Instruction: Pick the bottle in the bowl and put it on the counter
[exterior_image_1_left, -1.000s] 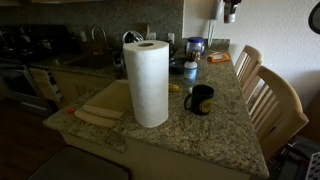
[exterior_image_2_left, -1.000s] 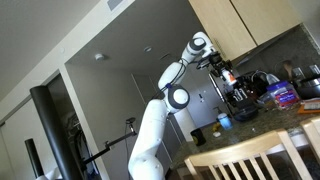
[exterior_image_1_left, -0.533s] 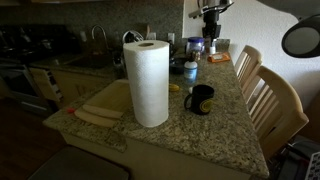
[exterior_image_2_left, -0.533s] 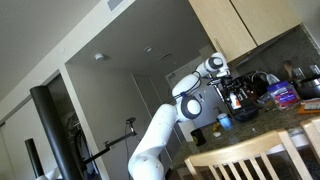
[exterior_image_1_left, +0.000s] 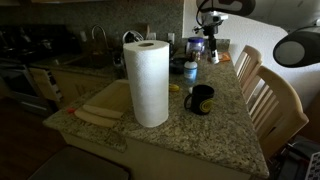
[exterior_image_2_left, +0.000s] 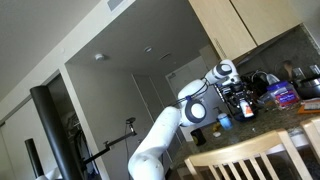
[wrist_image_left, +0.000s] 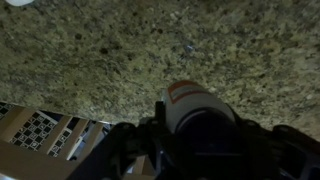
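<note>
My gripper (wrist_image_left: 200, 138) is shut on a white bottle (wrist_image_left: 192, 108) with a red-edged label and a dark cap, and holds it just above the speckled granite counter (wrist_image_left: 110, 60). In an exterior view the gripper (exterior_image_1_left: 213, 47) hangs over the far end of the counter (exterior_image_1_left: 215, 125), right of the small dark bowl (exterior_image_1_left: 179, 68). A small blue bottle (exterior_image_1_left: 190, 67) stands at the bowl. In an exterior view the gripper (exterior_image_2_left: 243, 98) is low over the counter.
A tall white paper-towel roll (exterior_image_1_left: 148, 82) stands mid-counter, with a black mug (exterior_image_1_left: 200, 99) to its right. A blue-lidded container (exterior_image_1_left: 195, 45) sits at the back. Wooden chairs (exterior_image_1_left: 270, 100) line the counter's right edge. A sink (exterior_image_1_left: 100, 105) lies left of the roll.
The arm has swung in from the upper right and come down over the far end of the counter, with the bottle in the jaws.
</note>
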